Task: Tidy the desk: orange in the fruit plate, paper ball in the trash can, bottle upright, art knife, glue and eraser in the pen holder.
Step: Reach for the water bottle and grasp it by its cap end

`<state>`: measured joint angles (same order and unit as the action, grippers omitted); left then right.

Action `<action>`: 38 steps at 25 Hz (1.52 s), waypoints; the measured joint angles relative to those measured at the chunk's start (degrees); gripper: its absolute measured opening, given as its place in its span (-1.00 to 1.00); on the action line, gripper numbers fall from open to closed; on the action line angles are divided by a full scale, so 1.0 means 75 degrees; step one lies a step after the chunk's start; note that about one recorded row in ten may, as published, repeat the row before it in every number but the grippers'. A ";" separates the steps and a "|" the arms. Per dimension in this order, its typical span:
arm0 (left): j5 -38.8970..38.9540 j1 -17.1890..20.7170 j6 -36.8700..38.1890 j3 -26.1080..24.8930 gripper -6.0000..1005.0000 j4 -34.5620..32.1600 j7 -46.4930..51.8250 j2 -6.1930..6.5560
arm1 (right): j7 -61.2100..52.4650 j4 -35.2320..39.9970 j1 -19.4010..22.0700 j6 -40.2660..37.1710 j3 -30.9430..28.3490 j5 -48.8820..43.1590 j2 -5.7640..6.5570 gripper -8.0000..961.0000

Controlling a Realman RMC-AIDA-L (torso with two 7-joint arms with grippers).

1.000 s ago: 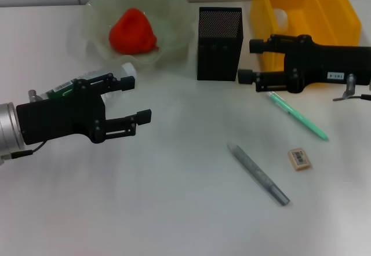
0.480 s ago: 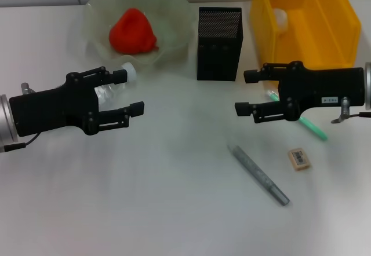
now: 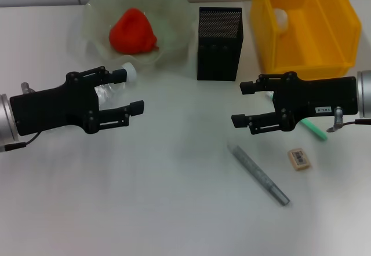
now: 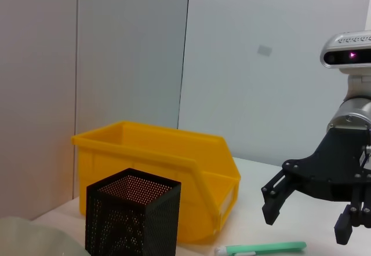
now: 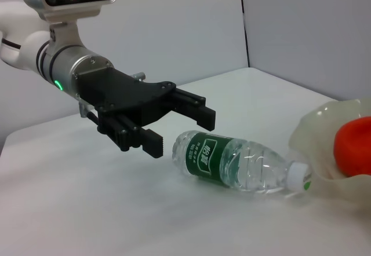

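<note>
A clear water bottle (image 3: pixel 110 88) with a green label lies on its side in front of the fruit plate (image 3: pixel 174 4); it also shows in the right wrist view (image 5: pixel 232 166). My left gripper (image 3: pixel 131 90) is open just above the bottle, apart from it (image 5: pixel 179 133). The orange (image 3: pixel 133 30) sits in the plate. My right gripper (image 3: pixel 239 103) is open and empty, hovering over a slim green tool (image 3: pixel 316 130). A grey stick (image 3: pixel 258 175) and an eraser (image 3: pixel 299 158) lie nearer the front. The black mesh pen holder (image 3: pixel 219 43) stands at the back.
A yellow bin (image 3: pixel 307 47) stands at the back right with a white paper ball (image 3: pixel 280 17) inside. In the left wrist view, the bin (image 4: pixel 191 169), the pen holder (image 4: pixel 132 215), the green tool (image 4: pixel 264 248) and my right gripper (image 4: pixel 305 221) show.
My right gripper has moved from the yellow bin toward the front, over the green tool. My left gripper shifted slightly over the bottle, then held still.
</note>
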<state>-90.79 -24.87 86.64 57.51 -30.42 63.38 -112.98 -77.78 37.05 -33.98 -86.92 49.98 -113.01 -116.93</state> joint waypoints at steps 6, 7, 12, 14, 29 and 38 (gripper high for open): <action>-0.0480 -0.0089 -0.0115 0.0007 0.58 -0.1031 0.1571 0.0008 | 0.0042 -0.0001 0.0013 0.0001 -0.0057 0.0011 -0.0022 0.71; -0.0628 -0.0128 -0.0136 -0.0002 0.58 -0.1273 0.1896 0.0010 | 0.0051 -0.0001 0.0019 0.0001 -0.0068 0.0011 -0.0034 0.71; -0.1552 -0.0426 -0.0183 -0.0018 0.58 -0.2568 0.3569 0.0071 | 0.0057 0.0009 0.0034 0.0000 -0.0079 0.0016 -0.0064 0.71; -0.1891 -0.0513 -0.0159 -0.0018 0.58 -0.2937 0.4056 0.0081 | 0.0058 0.0021 0.0039 0.0000 -0.0078 0.0018 -0.0065 0.71; -0.6542 -0.2156 -0.0124 -0.0013 0.58 -0.4776 0.7705 -0.0321 | 0.0022 0.0177 0.0022 -0.0001 -0.0077 0.0019 -0.0074 0.71; -0.8453 -0.2834 -0.0400 0.0076 0.58 -0.4474 0.8205 -0.0713 | 0.0011 0.0193 0.0007 0.0000 -0.0078 0.0036 -0.0077 0.71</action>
<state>-154.19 -46.13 83.64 58.09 -63.97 124.92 -118.33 -77.70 38.50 -33.93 -86.92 49.39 -112.75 -117.51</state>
